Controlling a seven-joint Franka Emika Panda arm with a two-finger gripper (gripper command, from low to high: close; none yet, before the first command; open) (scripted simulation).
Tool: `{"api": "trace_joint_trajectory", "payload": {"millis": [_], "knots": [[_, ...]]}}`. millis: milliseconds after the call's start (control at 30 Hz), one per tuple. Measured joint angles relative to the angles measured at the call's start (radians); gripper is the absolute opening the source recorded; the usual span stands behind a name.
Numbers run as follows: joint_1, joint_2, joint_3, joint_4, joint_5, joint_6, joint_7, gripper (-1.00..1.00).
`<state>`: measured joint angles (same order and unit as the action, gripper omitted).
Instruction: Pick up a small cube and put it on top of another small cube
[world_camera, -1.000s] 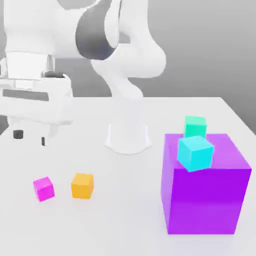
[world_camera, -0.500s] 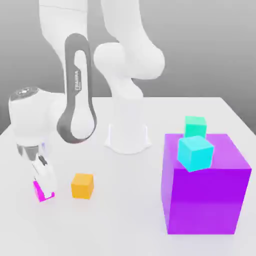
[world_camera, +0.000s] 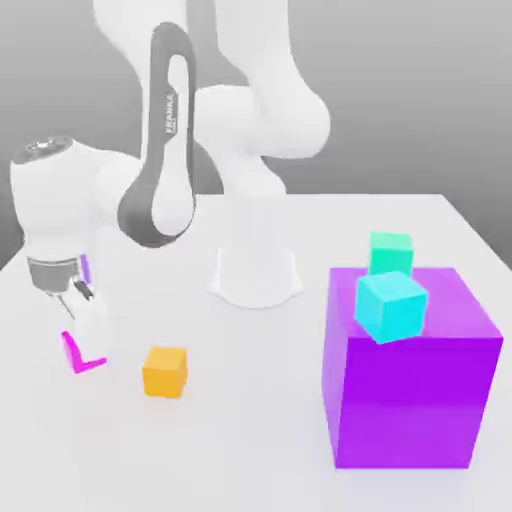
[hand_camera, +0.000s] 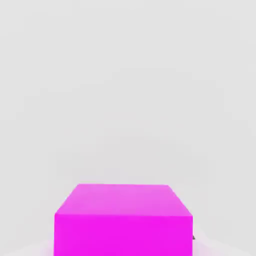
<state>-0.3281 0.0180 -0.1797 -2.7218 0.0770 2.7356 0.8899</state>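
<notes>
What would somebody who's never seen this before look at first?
Probably the big purple block on the exterior view's right, because it is so large and bright, with a light blue cube and a green cube showing near its top. Next might come the white robot arm, whose gripper holds a pink cube on the exterior view's left, near a little orange cube.

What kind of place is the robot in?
It looks like a pretend robot practice room made on a computer. You can see a white robot arm, a plain pale table and brightly coloured blocks, like the orange cube and big purple box.
</notes>
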Motion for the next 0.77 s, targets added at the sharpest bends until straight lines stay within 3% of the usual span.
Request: {"api": "trace_joint_trajectory", "payload": {"millis": [500, 633, 667, 767], "knots": [[0.466, -0.338, 0.296, 0.306, -0.012, -0.639, -0.520, -1.00], [0.502, -0.309, 0.332, 0.257, -0.016, -0.561, -0.562, -1.00], [0.503, -0.297, 0.336, 0.241, -0.017, -0.532, -0.562, 1.00], [0.503, -0.297, 0.336, 0.241, -0.017, -0.532, -0.562, 1.00]]}}
